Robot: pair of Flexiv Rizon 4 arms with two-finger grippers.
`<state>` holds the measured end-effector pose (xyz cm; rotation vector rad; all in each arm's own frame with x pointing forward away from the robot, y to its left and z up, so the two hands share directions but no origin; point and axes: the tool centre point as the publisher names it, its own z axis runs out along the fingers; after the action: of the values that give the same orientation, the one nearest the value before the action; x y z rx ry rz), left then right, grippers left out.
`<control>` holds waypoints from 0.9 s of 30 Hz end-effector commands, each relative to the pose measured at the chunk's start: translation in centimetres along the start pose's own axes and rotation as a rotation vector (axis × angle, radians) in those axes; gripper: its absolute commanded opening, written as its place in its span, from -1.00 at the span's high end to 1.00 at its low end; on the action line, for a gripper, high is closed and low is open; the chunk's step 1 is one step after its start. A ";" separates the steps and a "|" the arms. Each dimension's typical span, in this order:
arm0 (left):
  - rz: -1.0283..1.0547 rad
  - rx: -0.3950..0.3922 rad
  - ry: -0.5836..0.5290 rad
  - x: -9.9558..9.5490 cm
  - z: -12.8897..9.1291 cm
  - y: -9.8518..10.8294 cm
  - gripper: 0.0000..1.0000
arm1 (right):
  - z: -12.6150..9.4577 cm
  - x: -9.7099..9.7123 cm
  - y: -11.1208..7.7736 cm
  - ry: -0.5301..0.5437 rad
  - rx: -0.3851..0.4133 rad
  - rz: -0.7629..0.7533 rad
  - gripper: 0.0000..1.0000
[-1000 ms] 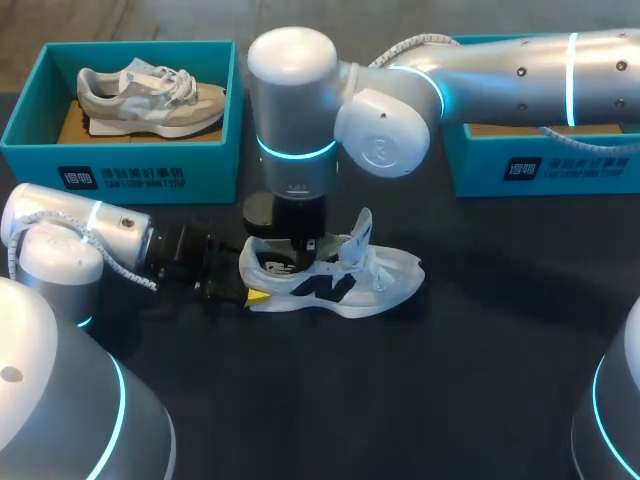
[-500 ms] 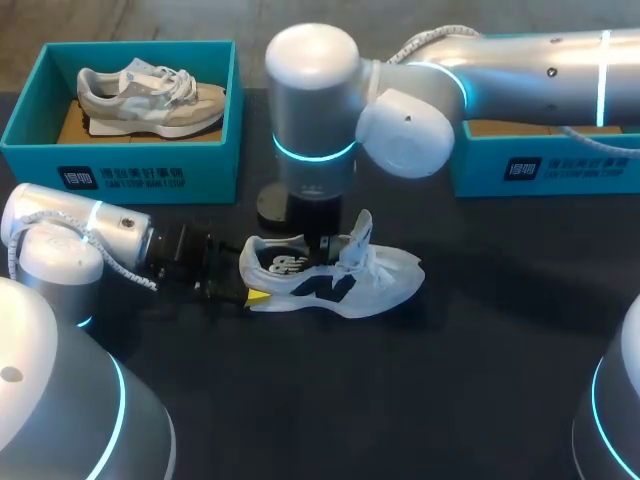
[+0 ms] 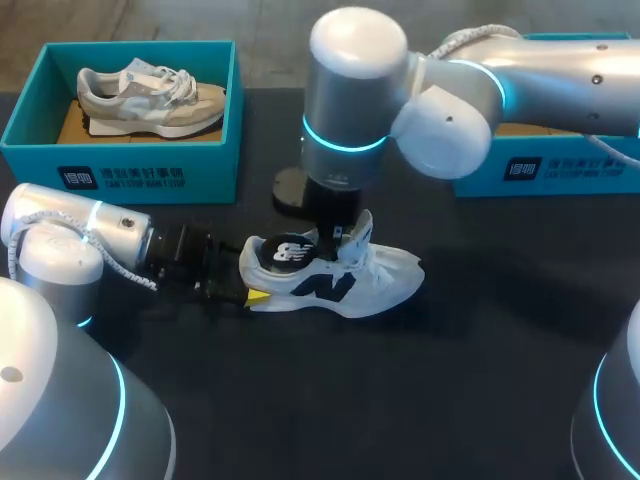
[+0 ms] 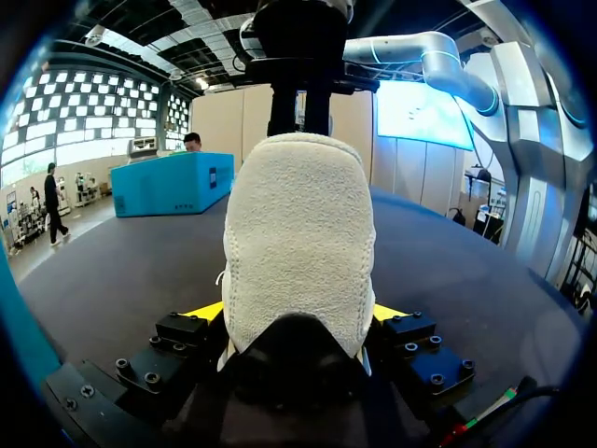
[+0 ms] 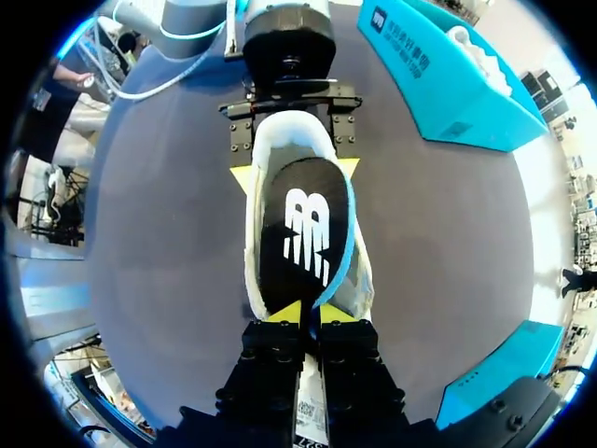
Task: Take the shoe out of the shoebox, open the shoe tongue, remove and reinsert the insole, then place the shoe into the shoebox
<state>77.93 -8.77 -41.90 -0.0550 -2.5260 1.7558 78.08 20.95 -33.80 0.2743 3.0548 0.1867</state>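
Right end effector, hanging over the middle of the worktop, has its 2 yellow tips pinched together on the middle of a black insole, which sits loosely in the heel of a white shoe. Left end effector is clamped on the shoe's heel from both sides, holding it on its sole, toe pointing right. The tongue stands pulled upright, clear of the opening. By my reading, the shoe is out of its box and the tongue is open, so the insole step is under way; the insole is being pulled out. Seating it flat and returning the shoe to a box remain. The worktop is dark and matte. At its far left, a teal shoebox holds a beige shoe; at its far right, a second teal shoebox is partly hidden by the right arm.
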 end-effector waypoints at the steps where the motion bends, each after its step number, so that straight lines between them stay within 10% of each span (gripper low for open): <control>1: 0.000 0.000 0.000 0.0 0.0 0.4 1.00 | -0.6 0.0 -0.9 -0.012 -0.048 0.006 1.00; 27: 0.000 0.000 0.000 0.0 0.0 0.4 1.00 | -0.1 -0.1 4.8 0.033 -0.176 -0.146 1.00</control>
<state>77.93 -8.72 -41.91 -0.0547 -2.5263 1.7560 78.60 24.73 -32.56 0.0486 3.0372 0.4508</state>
